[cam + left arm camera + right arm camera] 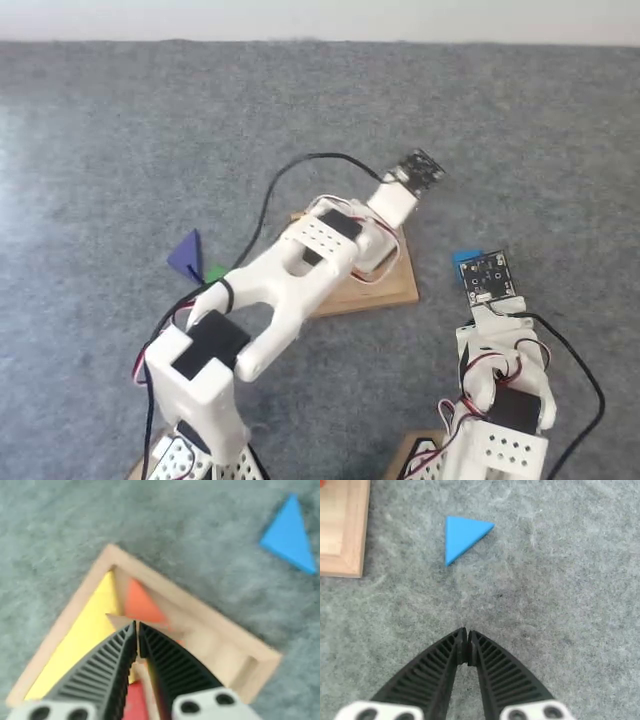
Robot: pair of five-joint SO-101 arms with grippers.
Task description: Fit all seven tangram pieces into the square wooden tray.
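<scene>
Pointing away from tray (pixel 355 525), blue triangle (pixel 461 534).

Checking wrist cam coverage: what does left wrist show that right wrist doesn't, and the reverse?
Left wrist, not right wrist: the left gripper, shut, over the inside of the tray, with a yellow piece lying in it.
Right wrist, not left wrist: the right gripper, shut, over bare carpet.
Both: the blue triangle on the carpet outside the tray, and part of the tray's wooden rim.
</scene>
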